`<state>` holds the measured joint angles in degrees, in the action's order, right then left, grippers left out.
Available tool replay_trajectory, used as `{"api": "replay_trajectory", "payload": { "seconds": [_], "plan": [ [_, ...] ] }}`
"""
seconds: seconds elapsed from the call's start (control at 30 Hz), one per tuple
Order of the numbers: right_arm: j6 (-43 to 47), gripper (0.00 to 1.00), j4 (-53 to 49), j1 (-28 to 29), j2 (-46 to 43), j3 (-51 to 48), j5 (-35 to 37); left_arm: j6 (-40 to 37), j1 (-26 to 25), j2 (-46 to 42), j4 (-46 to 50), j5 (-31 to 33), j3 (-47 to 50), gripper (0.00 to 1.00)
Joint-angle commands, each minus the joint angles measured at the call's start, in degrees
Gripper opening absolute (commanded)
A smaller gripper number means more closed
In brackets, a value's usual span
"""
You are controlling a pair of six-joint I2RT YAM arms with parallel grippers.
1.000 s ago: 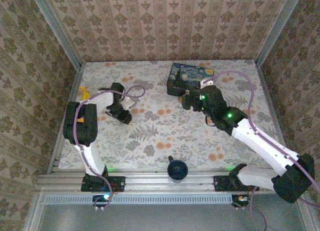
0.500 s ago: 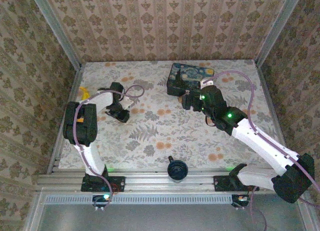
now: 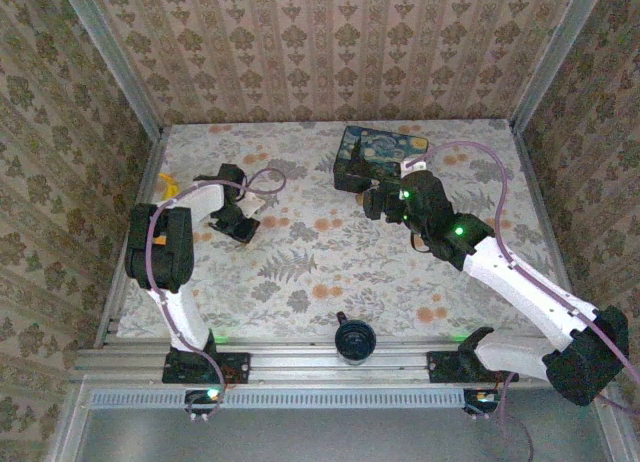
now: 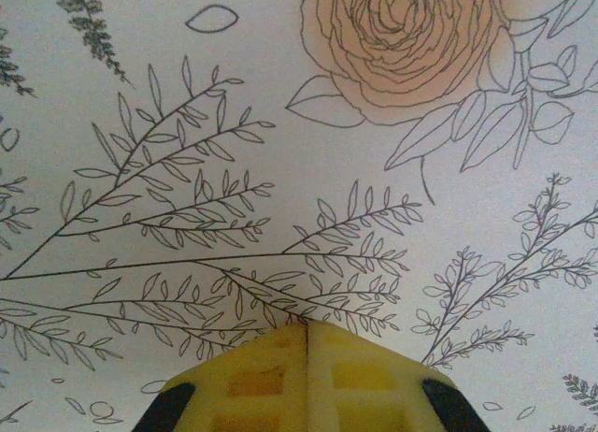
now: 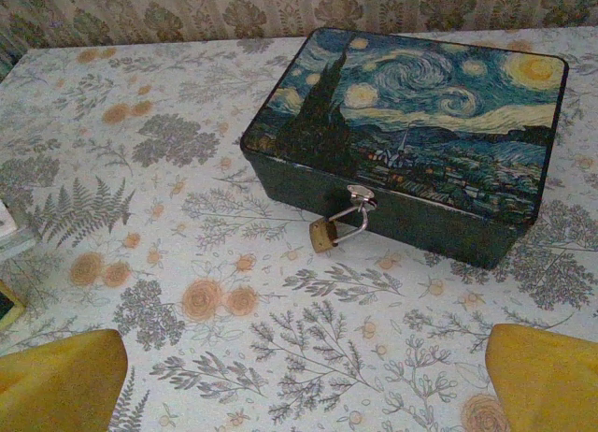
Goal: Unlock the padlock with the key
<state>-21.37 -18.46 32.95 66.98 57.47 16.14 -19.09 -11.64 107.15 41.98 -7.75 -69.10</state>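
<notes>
**Padlock hanging on the box front**

On the floral tabletop, the box sits toward the far edge. The right gripper faces it with jaws spread wide, holding nothing. The left gripper is pressed closed just above the tabletop, seemingly empty. The padlock hangs at the box's front wall.

Robot test booth: aluminium frame, wallpapered walls, floral tabletop.
</notes>
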Motion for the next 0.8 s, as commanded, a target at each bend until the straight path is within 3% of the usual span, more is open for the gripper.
{"api": "replay_trajectory", "payload": {
  "seconds": [0.0, 0.57, 0.77],
  "plan": [
    [-0.1, 1.00, 0.2, 0.4, 0.3, 1.2, 1.0, 1.3, -1.3, -0.7, 0.0, -4.4, -0.8, 0.00],
    [0.1, 1.00, 0.5, 0.4, 0.6, 0.1, -0.2, 8.0, -6.5, -6.2, -0.9, -8.3, -3.8, 0.00],
    [1.1, 1.00, 4.4, 0.4, 0.5, -3.6, -6.5, 14.0, -8.5, -11.8, -3.5, -11.5, -3.4, 0.00]
  ]
}}
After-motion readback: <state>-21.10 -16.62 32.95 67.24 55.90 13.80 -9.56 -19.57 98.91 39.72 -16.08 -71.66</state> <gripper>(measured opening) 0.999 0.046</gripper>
